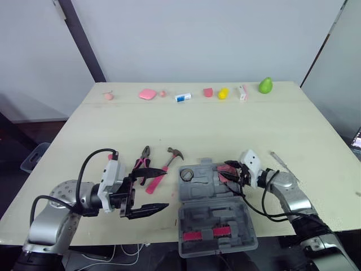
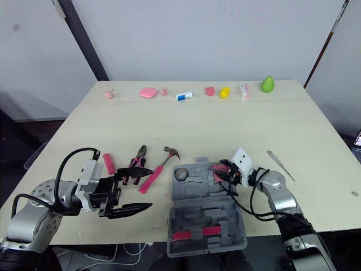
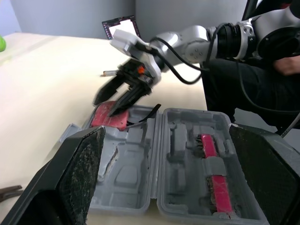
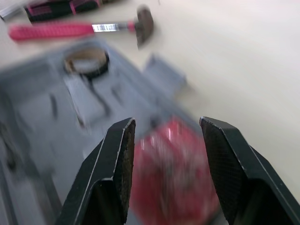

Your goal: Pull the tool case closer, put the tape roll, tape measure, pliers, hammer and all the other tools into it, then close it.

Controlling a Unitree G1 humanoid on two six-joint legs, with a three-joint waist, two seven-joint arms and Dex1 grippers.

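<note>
Although the tool case point(image 1: 200, 191) lies open at the near middle of the counter point(image 1: 225, 124), you are only partway through. From the left eye, the tape roll point(image 1: 186, 175) sits in the case's far left pocket, while the hammer point(image 1: 161, 175) and pliers point(image 1: 142, 161) lie on the counter just left of the case. Your left gripper point(image 1: 161, 192) hovers near them, fingers spread and empty.

From the right eye, a pink-handled screwdriver point(image 2: 108, 164) lies farther left and a thin metal tool point(image 2: 280, 165) lies right of the case. Both are yet to go in, and the case is not yet closed.

Your left wrist view shows the right gripper point(image 3: 108, 105) over the case's far right corner, fingers at the red tape measure point(image 3: 107, 118).

Your right wrist view has that tape measure between the two fingers point(image 4: 112, 168). I cannot tell whether they touch it, or whether it is pinched or set down.
</note>
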